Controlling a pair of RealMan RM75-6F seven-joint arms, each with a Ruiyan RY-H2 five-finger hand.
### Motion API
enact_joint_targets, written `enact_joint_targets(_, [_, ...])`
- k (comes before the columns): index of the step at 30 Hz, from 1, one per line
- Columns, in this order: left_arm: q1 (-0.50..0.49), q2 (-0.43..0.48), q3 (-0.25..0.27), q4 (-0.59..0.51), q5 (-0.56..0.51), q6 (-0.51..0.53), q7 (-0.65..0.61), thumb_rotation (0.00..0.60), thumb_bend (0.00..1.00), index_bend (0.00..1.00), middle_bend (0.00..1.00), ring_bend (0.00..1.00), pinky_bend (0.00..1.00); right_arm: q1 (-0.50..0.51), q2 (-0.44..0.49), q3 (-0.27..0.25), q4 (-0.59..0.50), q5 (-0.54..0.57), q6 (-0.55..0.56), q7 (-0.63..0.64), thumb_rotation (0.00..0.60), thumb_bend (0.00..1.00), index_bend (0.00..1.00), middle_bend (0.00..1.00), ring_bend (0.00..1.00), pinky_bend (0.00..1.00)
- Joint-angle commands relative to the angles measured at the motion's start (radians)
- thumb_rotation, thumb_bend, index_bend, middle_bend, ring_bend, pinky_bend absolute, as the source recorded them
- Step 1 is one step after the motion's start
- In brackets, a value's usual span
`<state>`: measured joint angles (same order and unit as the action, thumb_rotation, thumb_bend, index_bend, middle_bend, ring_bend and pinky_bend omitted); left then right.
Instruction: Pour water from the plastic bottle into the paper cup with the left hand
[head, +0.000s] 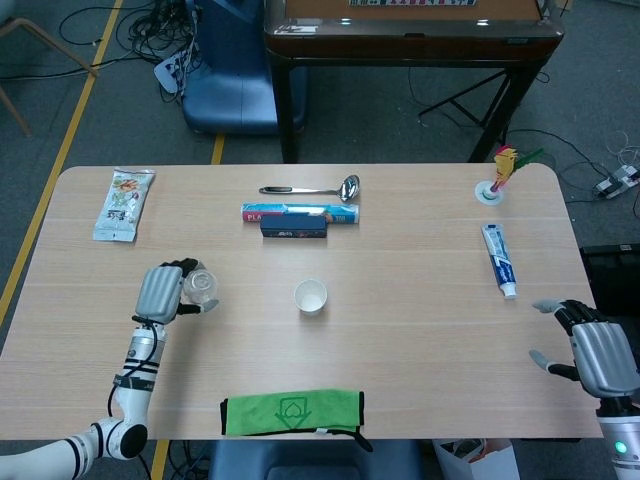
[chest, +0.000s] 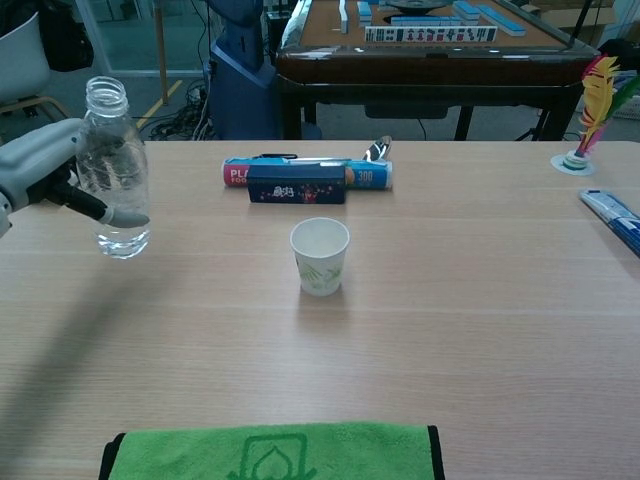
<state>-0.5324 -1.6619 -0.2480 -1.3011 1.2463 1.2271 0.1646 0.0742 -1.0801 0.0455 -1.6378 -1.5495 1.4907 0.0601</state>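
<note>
My left hand (head: 160, 291) (chest: 55, 175) grips a clear, uncapped plastic bottle (chest: 113, 170) (head: 198, 287) and holds it upright above the table, left of the paper cup. A little water shows in the bottle's bottom. The white paper cup (chest: 320, 256) (head: 310, 297) stands upright at the table's middle and looks empty. My right hand (head: 595, 352) hangs open at the table's right front edge, holding nothing; the chest view does not show it.
A blue box (chest: 295, 185) and a foil roll (chest: 368, 175) lie behind the cup, with a spoon (head: 312, 189) beyond. A green cloth (head: 292, 411) lies at the front edge. A snack packet (head: 125, 204) sits far left, a toothpaste tube (head: 498, 259) and feather toy (head: 500, 175) on the right.
</note>
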Motion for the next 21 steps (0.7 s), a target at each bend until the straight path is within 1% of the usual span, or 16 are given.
enact_joint_targets(1, [-0.021, 0.027, 0.02, -0.072, 0.005, 0.013, 0.167, 0.6, 0.01, 0.62, 0.57, 0.49, 0.46, -0.001, 0.001, -0.001, -0.002, -0.003, 0.002, 0.002, 0.6, 0.05, 0.32, 0.37, 0.29, 0.41])
enact_joint_targets(5, [-0.037, 0.02, 0.015, -0.101, -0.046, 0.003, 0.312, 0.6, 0.01, 0.63, 0.58, 0.49, 0.47, -0.002, 0.004, -0.002, -0.003, -0.004, 0.003, 0.006, 0.6, 0.05, 0.32, 0.37, 0.29, 0.41])
enact_joint_targets(12, [-0.076, -0.014, -0.004, -0.132, -0.178, 0.001, 0.572, 0.6, 0.01, 0.63, 0.58, 0.49, 0.47, -0.002, 0.008, -0.001, 0.0, 0.001, 0.0, 0.019, 0.6, 0.05, 0.32, 0.37, 0.29, 0.41])
enact_joint_targets(21, [-0.113, -0.069, -0.014, -0.132, -0.284, 0.05, 0.776, 0.6, 0.01, 0.63, 0.58, 0.49, 0.5, 0.002, 0.01, 0.002, 0.008, 0.013, -0.012, 0.036, 0.6, 0.05, 0.32, 0.37, 0.29, 0.41])
